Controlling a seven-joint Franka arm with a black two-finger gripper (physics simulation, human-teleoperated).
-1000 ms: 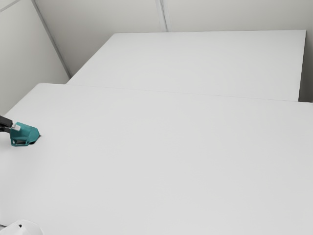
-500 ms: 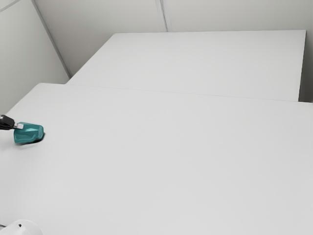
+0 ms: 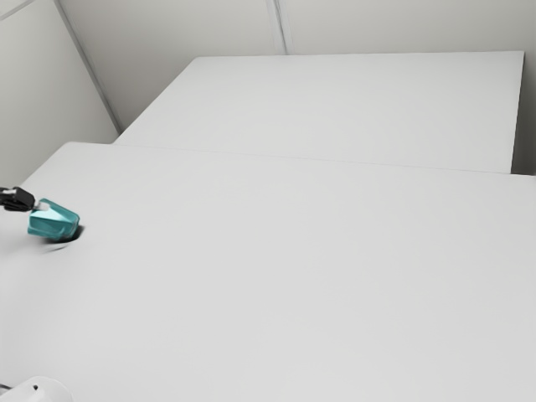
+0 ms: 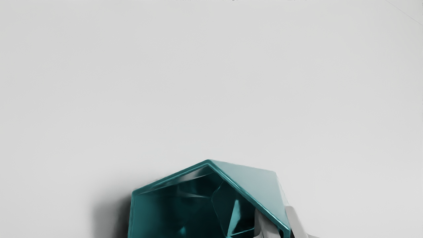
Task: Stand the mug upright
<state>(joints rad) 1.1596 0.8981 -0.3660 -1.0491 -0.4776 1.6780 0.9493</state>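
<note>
One hand (image 3: 42, 206) pinches the tilted mug (image 4: 254, 185) by its wall.

I see the mug (image 4: 254, 185) as glossy, with smooth facets that give back the light almost like polished metal, inside also. At 9 o'clock in the exterior view, the pincer (image 3: 42, 206) has fingertips (image 4: 295, 223) looking like smooth, matt plastic. The desk (image 3: 293, 268) is smooth and matt, without visible grain. At 8 o'clock, one rounded object (image 3: 40, 391) appears smooth and rather matt, like plastic.
</note>
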